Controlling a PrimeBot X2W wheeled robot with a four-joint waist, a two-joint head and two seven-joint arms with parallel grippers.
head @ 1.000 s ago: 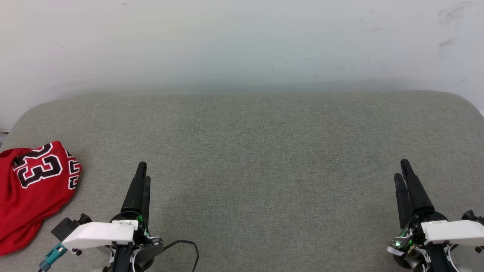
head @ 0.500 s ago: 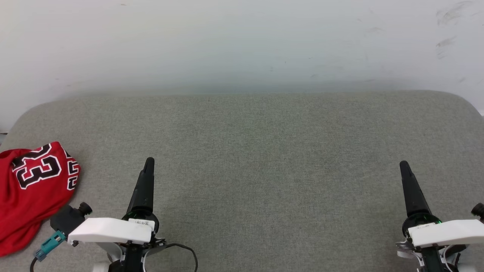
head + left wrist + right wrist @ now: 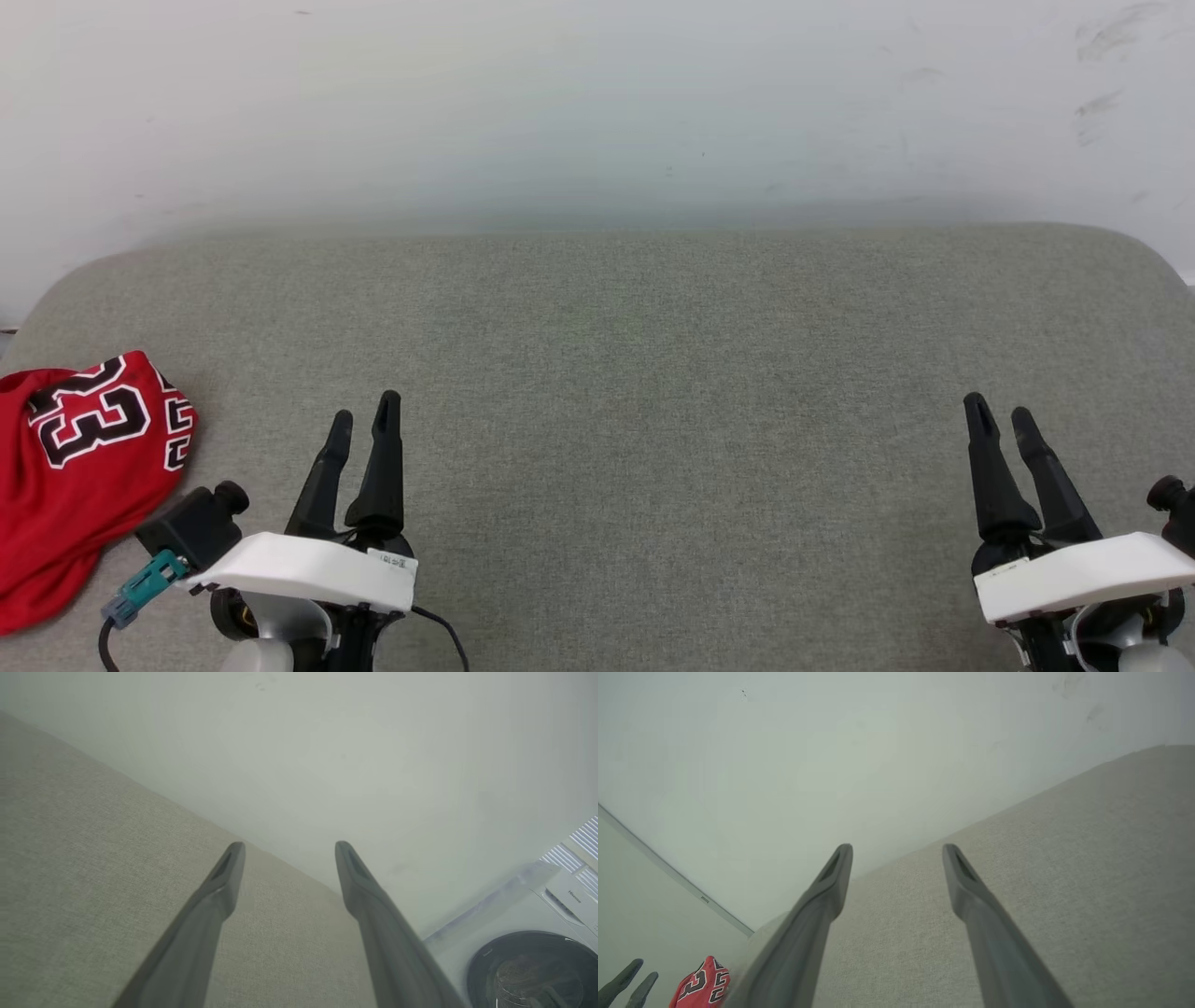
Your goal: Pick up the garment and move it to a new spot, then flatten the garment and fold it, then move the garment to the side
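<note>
Garment (image 3: 79,476) is a crumpled red jersey, black "23" with white outline facing up. It sits bunched at the far 9 o'clock edge of the grey fabric surface (image 3: 653,373), its lower part trailing toward 7 o'clock. It also shows small at 7 o'clock in the right wrist view (image 3: 703,987). Nothing touches it. Left gripper (image 3: 364,411) is nearest, at 7 o'clock in the head view. The garment lies at roughly 9 to 10 o'clock from it, near but apart. Jaws are spread wide and empty, with fingers pointing to 12 o'clock toward the wall (image 3: 597,112); the left wrist view (image 3: 289,847) shows the same. Right gripper (image 3: 997,409) is at 5 o'clock, well apart from the garment, jaws likewise wide and empty, confirmed in its own view (image 3: 897,848). Judged step: the very first, the pick-up, not yet begun. The next move likely calls for the left arm to swing toward 9 o'clock, drop onto a raised fold and close on the cloth. It would then carry the garment toward the open middle at 12 o'clock, where both arms can reach for flattening.
</note>
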